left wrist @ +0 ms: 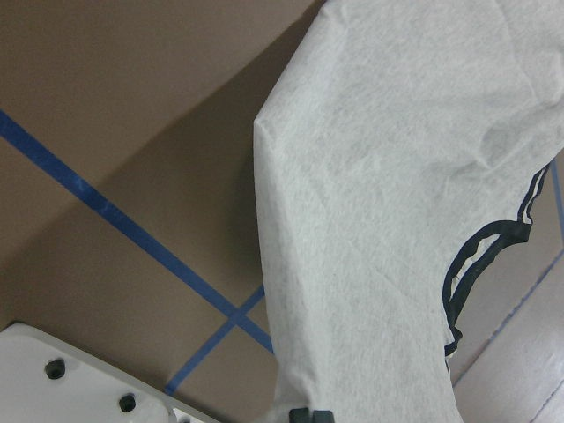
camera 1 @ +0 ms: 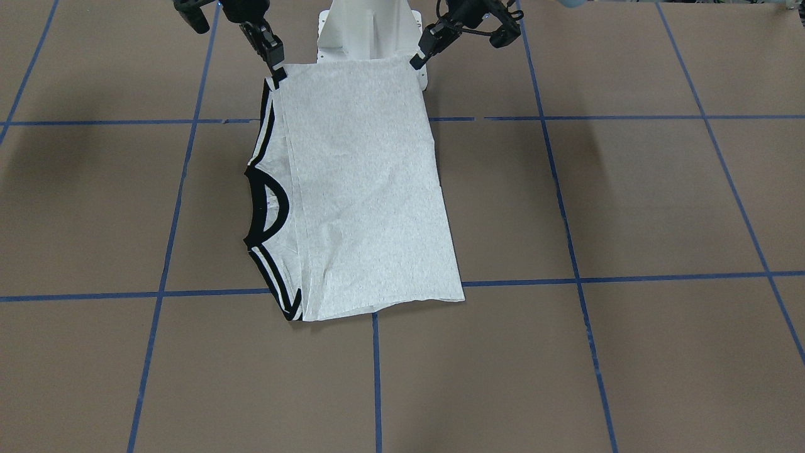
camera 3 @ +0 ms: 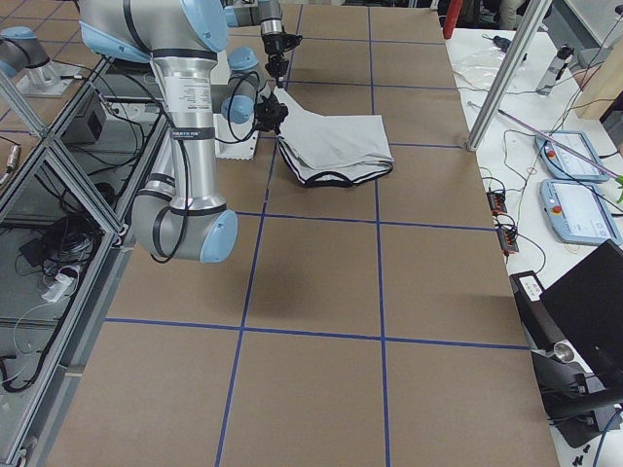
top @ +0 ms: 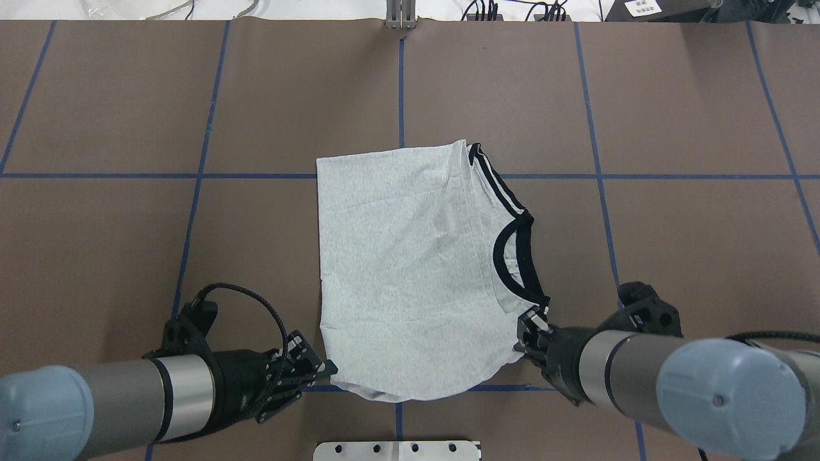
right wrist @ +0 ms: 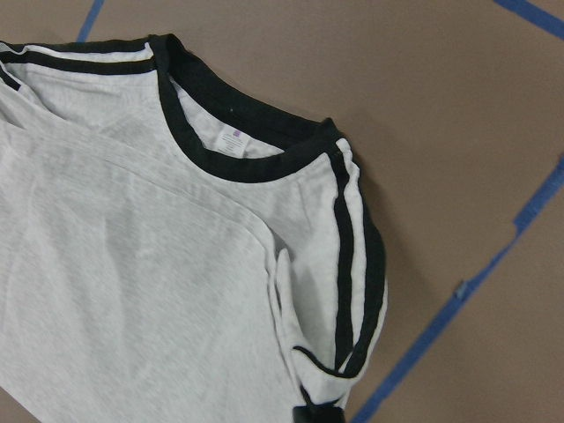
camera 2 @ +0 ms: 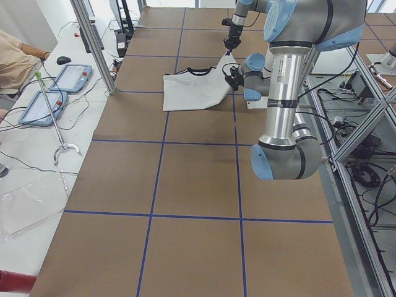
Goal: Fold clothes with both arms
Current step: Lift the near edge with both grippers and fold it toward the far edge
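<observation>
While T-shirt drapes onto table | left gripper pinches its near corner | right gripper pinches striped shoulder

Light heather-grey T-shirt on a brown tabletop.
Its collar is black and its shoulder trim black-and-white striped; blue tape lines grid the tabletop; left arm and right arm are silver-grey.

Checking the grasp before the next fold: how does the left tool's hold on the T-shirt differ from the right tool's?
The left tool pinches a plain grey corner of the T-shirt; the right tool pinches its striped shoulder corner beside the black collar. The left tool sits nearer the robot than the right tool. Both are shut on the shirt's near edge.
</observation>
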Action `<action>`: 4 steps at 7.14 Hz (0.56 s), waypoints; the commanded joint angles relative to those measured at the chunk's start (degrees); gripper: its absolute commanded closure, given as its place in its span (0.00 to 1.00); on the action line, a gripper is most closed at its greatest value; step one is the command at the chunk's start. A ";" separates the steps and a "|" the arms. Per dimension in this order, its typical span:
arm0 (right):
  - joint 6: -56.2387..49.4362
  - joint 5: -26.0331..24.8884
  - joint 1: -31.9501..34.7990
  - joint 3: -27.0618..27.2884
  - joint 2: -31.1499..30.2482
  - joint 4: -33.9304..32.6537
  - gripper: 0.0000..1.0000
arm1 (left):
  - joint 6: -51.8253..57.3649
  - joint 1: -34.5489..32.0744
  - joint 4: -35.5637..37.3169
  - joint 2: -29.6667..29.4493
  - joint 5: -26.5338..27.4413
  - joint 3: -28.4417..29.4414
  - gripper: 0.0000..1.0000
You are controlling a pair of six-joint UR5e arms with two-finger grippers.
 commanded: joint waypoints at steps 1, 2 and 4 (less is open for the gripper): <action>-7.33 10.72 14.33 -11.81 10.54 -0.24 1.00 | 7.93 -11.44 0.06 -5.82 -3.05 7.24 1.00; -10.21 13.47 18.48 -16.75 15.20 -0.41 1.00 | 11.00 -17.50 -0.55 -10.91 -8.21 14.34 1.00; -15.84 14.46 23.95 -25.98 20.67 0.02 1.00 | 14.70 -22.99 -0.73 -16.04 -9.13 22.64 1.00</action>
